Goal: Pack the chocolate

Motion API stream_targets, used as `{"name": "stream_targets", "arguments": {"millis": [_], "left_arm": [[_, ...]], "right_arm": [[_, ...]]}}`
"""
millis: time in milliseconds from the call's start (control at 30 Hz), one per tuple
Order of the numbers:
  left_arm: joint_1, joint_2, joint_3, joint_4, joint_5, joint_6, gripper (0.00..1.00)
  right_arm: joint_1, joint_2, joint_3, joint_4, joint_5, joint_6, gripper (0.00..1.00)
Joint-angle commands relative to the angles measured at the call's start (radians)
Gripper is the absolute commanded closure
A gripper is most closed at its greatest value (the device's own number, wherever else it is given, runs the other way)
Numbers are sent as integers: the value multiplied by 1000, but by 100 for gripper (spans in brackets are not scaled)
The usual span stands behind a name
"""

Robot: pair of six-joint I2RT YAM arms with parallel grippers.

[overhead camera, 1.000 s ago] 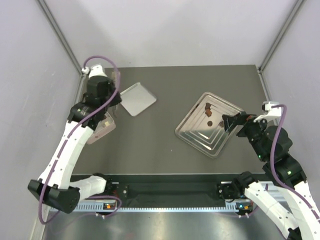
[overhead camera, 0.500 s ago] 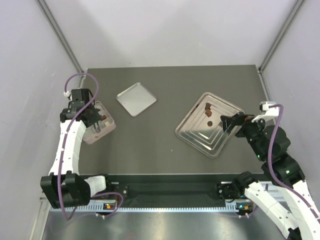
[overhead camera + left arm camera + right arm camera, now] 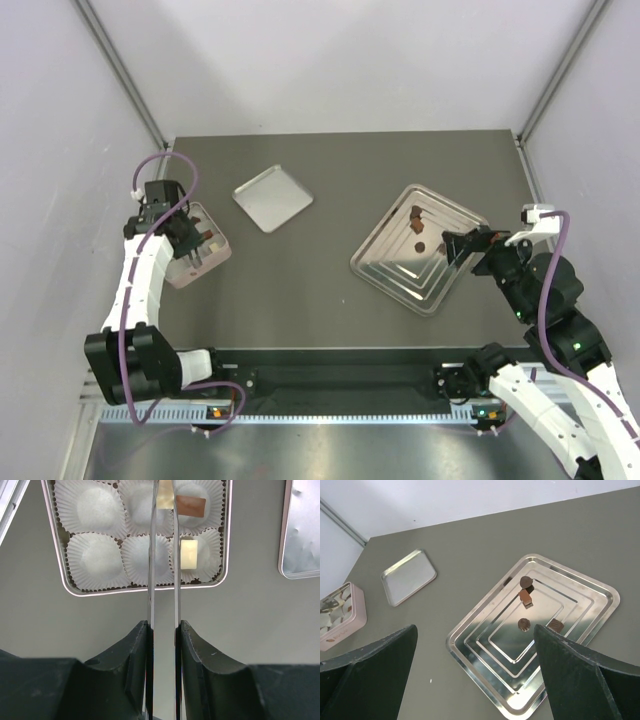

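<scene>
Here, your left gripper (image 3: 162, 487) pinches a cream chocolate (image 3: 165, 499), likely light, brittle, by its sides over the tin (image 3: 100, 593); right gripper (image 3: 475, 627) gapes.

Six brown chocolates (image 3: 525, 598), two cream chocolates (image 3: 189, 554), one tray (image 3: 580, 587), one box (image 3: 350, 625), one lid (image 3: 409, 576).

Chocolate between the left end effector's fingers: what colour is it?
The chocolate is cream-white; the left wrist view shows it best.
</scene>
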Motion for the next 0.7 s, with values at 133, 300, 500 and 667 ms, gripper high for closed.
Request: {"name": "stream_targets", "arguments": {"millis": [133,300,500,667], "left_arm": [[6,-35,-13,50,-51,22,66],[6,-53,-7,30,-55,25,66],[6,-67,-13,12,-55,33,66],[6,-72,-18,4,-49,34,66]], "right_arm": [[-1,-2,-4,47,11,-12,0],[-1,1,-3,48,8,-9,0],[-1,4,-3,50,-4,-7,0],[-1,4,-1,50,-9,-1,0]]}}
